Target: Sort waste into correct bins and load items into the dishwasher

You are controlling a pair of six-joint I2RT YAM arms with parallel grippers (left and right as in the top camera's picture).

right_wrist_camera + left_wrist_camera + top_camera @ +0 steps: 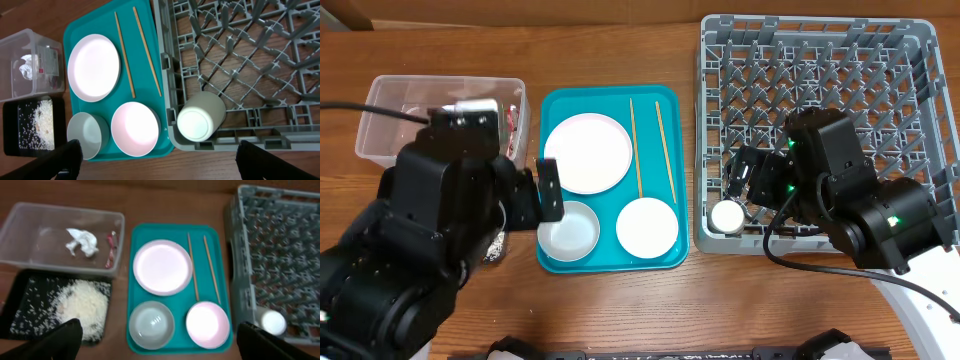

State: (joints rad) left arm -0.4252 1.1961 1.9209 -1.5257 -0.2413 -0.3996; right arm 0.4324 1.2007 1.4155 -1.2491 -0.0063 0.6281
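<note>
The crumpled napkin [82,241] and the red wrapper [111,250] lie in the clear tub [30,225]. Rice grains [82,305] are heaped in the black tray [20,315]. The white plate [588,152], two bowls [568,229] [647,227] and two chopsticks [635,145] lie on the teal tray [610,262]. The small cup [728,216] stands upside down in the grey rack's [820,60] front left corner. My left gripper [160,331] is open and empty, high above the tray's front edge. My right gripper [160,150] is open and empty, above the cup [200,117].
The rack takes up the right side of the table. In the overhead view my left arm [440,230] hides most of the black tray. Bare wooden table [620,310] shows in front of the teal tray.
</note>
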